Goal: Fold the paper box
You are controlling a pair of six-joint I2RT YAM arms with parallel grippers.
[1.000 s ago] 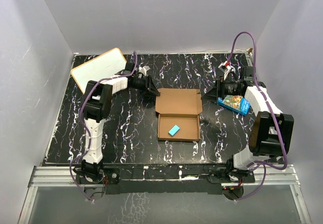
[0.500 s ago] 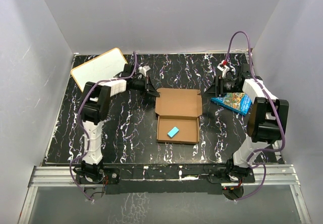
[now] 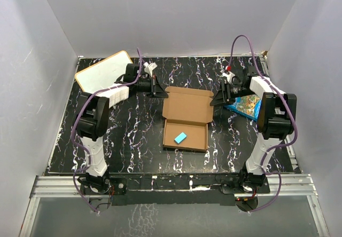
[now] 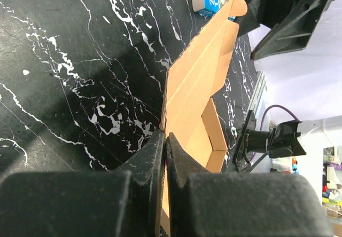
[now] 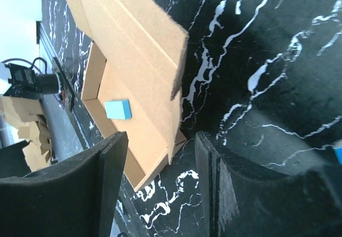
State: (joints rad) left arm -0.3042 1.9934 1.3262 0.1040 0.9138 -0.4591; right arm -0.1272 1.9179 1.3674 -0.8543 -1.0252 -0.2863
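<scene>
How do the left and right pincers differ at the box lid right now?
The left pincer is shut on the lid edge of the paper box; the right pincer stands open and clamps nothing. The left pincer touches the cardboard, while the lid's corner lies ahead of the right pincer's gap, ungripped. Both sit at opposite ends of the lid, pointing toward each other.

**Twin white-and-black arms trail purple cable**

The left arm (image 3: 97, 150) and right arm (image 3: 258, 151) share one build: white shells on the long links, bulky black housings at the joints, and black bases (image 3: 99, 182). A purple cable (image 3: 243, 36) loops along each arm. Seen from the wrist cameras, the fingers (image 4: 141, 165) are matte black, with a coarse, grainy surface and blunt, angled tips.
</scene>
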